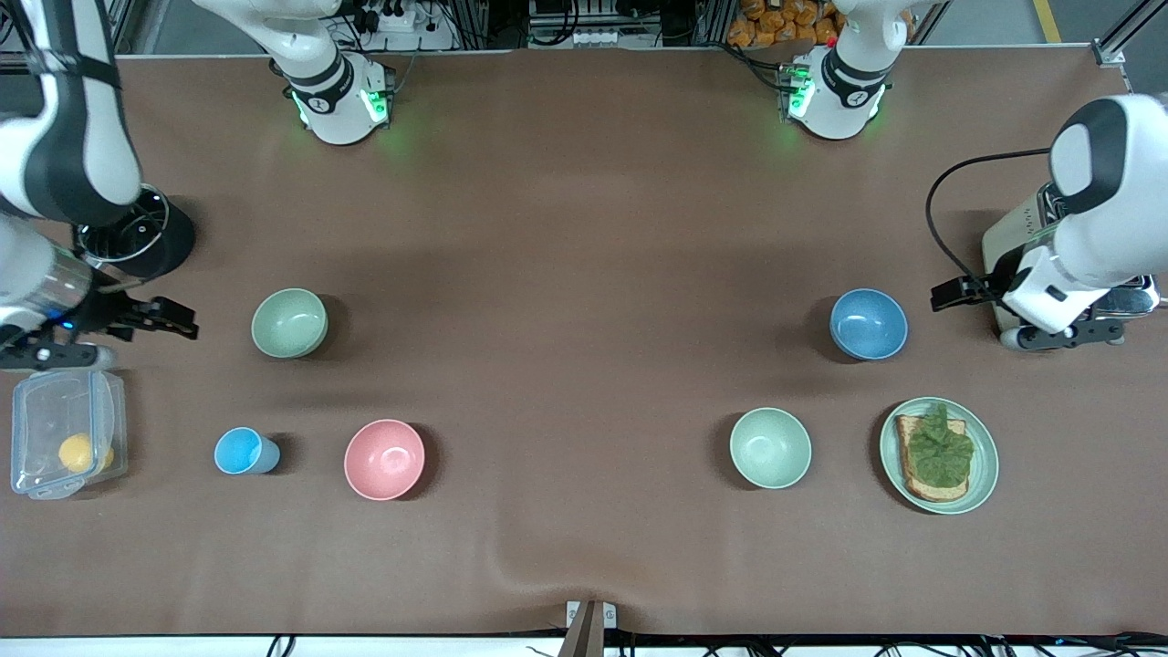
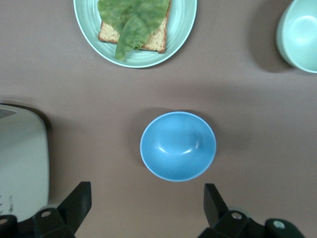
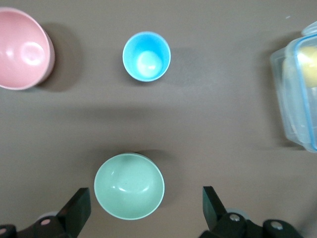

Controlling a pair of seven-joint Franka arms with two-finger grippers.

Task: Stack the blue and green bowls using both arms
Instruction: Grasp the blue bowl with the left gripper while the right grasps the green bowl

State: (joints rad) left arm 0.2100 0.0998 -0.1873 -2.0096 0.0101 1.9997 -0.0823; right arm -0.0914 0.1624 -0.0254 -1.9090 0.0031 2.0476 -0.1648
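Note:
The blue bowl sits upright toward the left arm's end of the table; it also shows in the left wrist view. The dull sage green bowl sits upright toward the right arm's end; it also shows in the right wrist view. My left gripper is open and empty, up in the air by the blue bowl, not touching it. My right gripper is open and empty, up in the air by the green bowl, not touching it.
A paler mint bowl and a green plate with toast lie nearer the front camera than the blue bowl. A pink bowl, a small blue cup and a clear container lie nearer than the green bowl. A toaster and a black holder stand at the table's ends.

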